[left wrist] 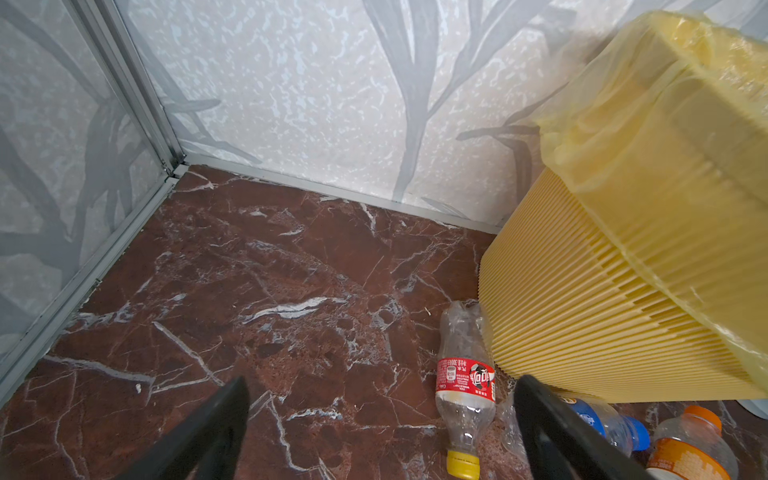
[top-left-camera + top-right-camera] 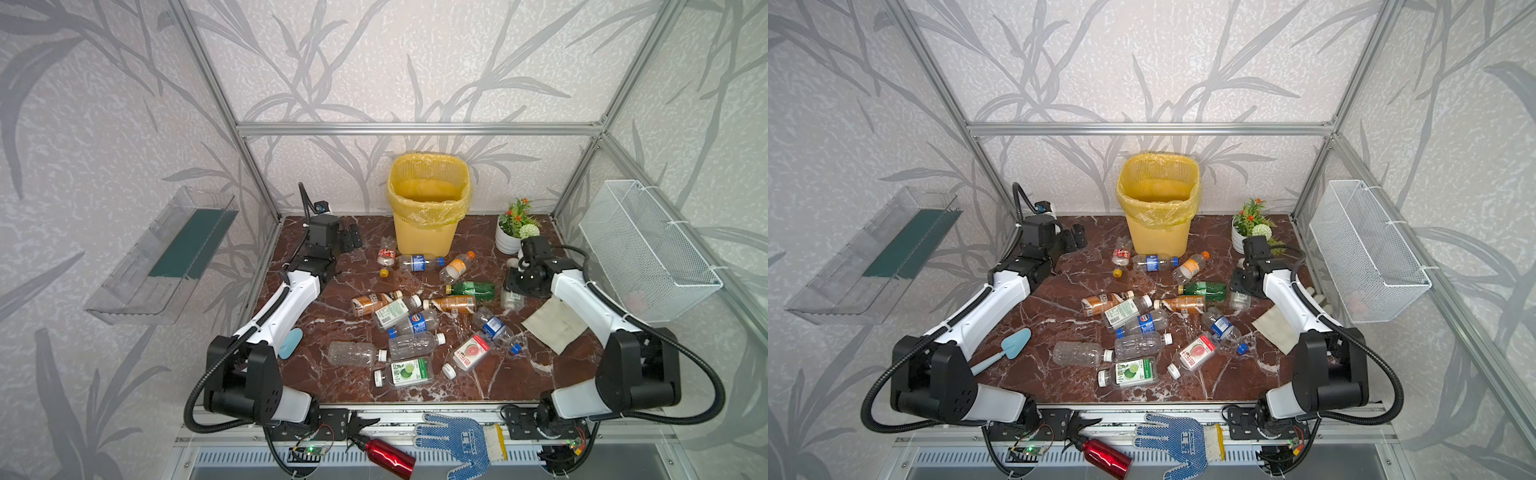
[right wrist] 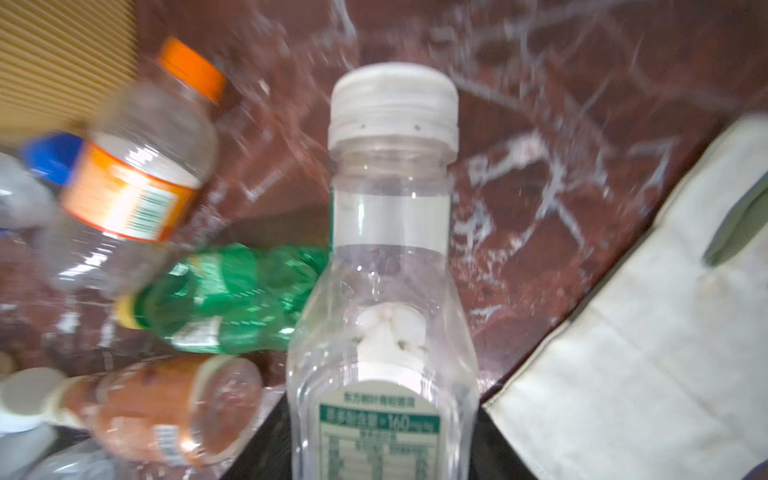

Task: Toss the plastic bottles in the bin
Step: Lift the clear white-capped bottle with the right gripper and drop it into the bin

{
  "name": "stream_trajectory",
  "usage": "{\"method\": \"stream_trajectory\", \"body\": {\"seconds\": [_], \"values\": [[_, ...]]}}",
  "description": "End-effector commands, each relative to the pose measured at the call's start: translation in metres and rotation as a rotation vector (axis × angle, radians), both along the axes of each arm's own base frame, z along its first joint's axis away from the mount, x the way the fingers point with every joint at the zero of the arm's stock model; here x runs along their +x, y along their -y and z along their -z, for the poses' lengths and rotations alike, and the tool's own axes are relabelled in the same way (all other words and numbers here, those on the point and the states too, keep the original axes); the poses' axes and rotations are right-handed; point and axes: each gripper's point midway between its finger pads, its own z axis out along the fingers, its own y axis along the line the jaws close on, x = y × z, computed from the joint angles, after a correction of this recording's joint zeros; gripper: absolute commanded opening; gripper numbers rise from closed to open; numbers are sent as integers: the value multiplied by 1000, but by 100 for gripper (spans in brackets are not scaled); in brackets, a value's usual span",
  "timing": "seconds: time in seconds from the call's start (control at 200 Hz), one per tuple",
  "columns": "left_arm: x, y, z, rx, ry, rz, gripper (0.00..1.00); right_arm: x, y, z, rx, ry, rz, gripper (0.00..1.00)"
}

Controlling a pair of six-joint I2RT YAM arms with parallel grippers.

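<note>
Several plastic bottles (image 2: 415,324) lie scattered on the red marble floor in both top views. At the back stands the yellow bin (image 2: 428,208) (image 2: 1158,208) (image 1: 623,270). My right gripper (image 2: 514,289) (image 3: 378,440) is shut on a clear white-capped bottle (image 3: 390,270) (image 2: 512,300), beside a green bottle (image 3: 232,299). That bottle looks sharp in the right wrist view while the floor is blurred. My left gripper (image 2: 351,240) (image 1: 382,436) is open and empty at the back left. A red-labelled, yellow-capped bottle (image 1: 465,382) lies on the floor beyond its fingers, against the bin's foot.
A potted plant (image 2: 515,226) stands at the back right, just behind the right wrist. A beige glove (image 2: 555,324) lies under the right arm. A white wire basket (image 2: 648,249) and a clear tray (image 2: 162,257) hang on the side walls. A blue scoop (image 2: 1013,347) lies near the left arm.
</note>
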Motion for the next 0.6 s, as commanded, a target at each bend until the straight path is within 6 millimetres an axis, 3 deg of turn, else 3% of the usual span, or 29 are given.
{"method": "stream_trajectory", "body": {"seconds": [0.0,0.09,0.17,0.225,0.295,0.37,0.42,0.5,0.595], "values": [[1,-4,26,-8,-69,-18,99,20,-9,-130,8,366,-76,41],[4,-6,43,-7,-113,-23,99,15,-9,-232,17,677,-89,41],[6,-7,57,-10,-148,-24,99,1,-7,-309,26,901,-78,40],[9,-7,66,-14,-169,-23,99,-8,-6,-349,49,1028,-68,40],[11,-4,76,-21,-193,-12,99,-11,-10,-382,100,1143,-69,40],[14,1,85,-38,-219,2,99,3,-21,-396,189,1182,-95,40],[17,4,89,-53,-232,12,99,23,-36,-392,264,1159,-131,40],[20,10,94,-80,-253,28,98,67,-78,-365,343,1062,-227,41],[23,16,99,-112,-267,39,97,112,-150,-318,387,866,-415,47]]}}
